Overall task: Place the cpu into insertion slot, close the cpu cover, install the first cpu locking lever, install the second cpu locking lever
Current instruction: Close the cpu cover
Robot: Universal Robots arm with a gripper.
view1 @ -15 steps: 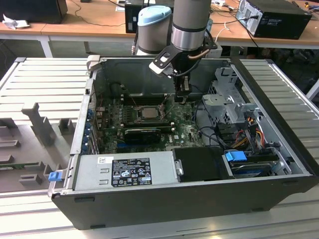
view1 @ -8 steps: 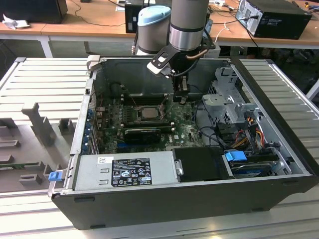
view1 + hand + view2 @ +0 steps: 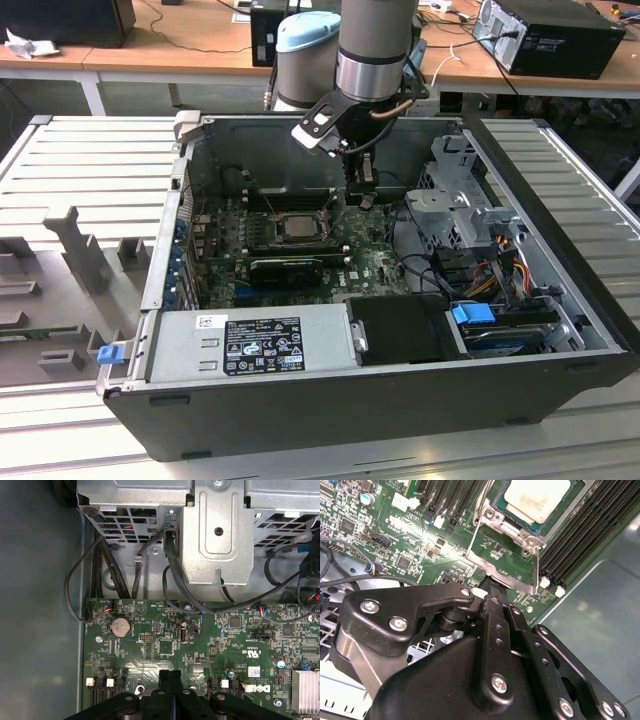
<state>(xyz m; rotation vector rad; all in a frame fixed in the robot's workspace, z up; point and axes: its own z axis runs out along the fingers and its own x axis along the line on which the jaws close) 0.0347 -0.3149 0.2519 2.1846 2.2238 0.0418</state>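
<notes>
Silver-grey, the small flat square cpu [image 3: 537,497] sits in the black-framed insertion slot [image 3: 320,232]. The thin silvery windowed cpu cover [image 3: 500,572] is swung open beside it. The black gripper [image 3: 490,586], fingers [image 3: 164,680] pressed together, has its tips at that cover's edge. By my judgement, closing the cover and both levers remain.

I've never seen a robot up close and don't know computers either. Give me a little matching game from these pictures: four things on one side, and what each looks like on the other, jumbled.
Things
1. cpu
2. hand
3. coin battery
4. clip on the case's outer corner

Looks
A. blue
B. black, shut
C. round silvery disc on the green board
D. pale silver-grey square

Pairs: 1-D, 2-B, 3-C, 4-A
</notes>
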